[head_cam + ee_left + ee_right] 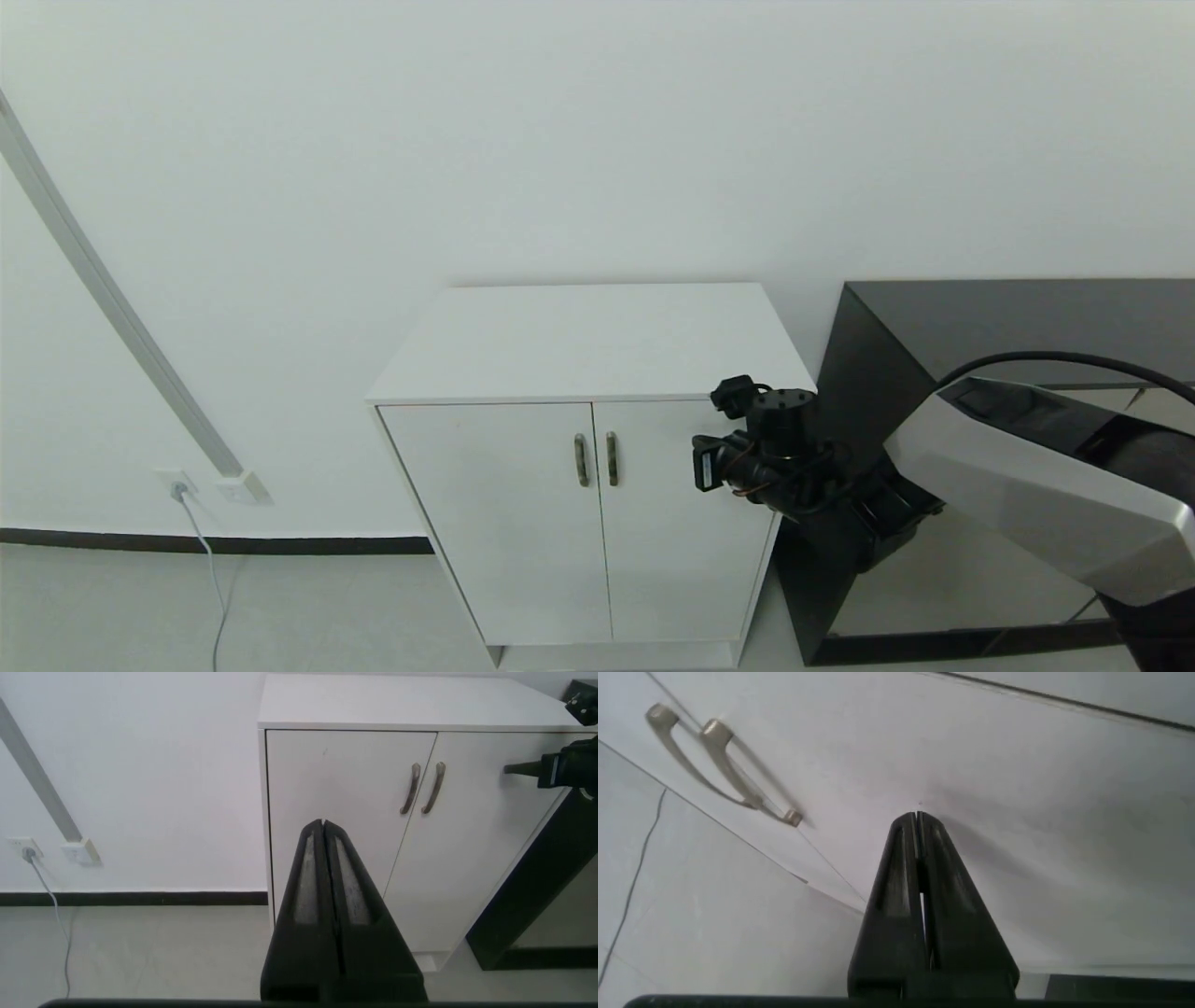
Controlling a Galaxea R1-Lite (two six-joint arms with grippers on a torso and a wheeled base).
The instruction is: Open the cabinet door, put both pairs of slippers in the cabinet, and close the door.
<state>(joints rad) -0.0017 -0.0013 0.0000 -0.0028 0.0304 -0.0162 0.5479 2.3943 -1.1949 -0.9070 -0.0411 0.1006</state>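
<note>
Head view, matte-white cabinet [579, 345] closed, slim curved handles [581, 460], right gripper [918, 818] pressed together, seemingly touching right door [1046, 784], left gripper [323, 823] pressed together.

Bright, even light, perhaps overhead; faint shadows beside cabinet [588, 341]

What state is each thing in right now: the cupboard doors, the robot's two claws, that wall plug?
cabinet doors: both shut.
left gripper: shut, empty, away from the doors.
right gripper: shut, empty, tip close to the right door.
plug: plugged in.
</note>
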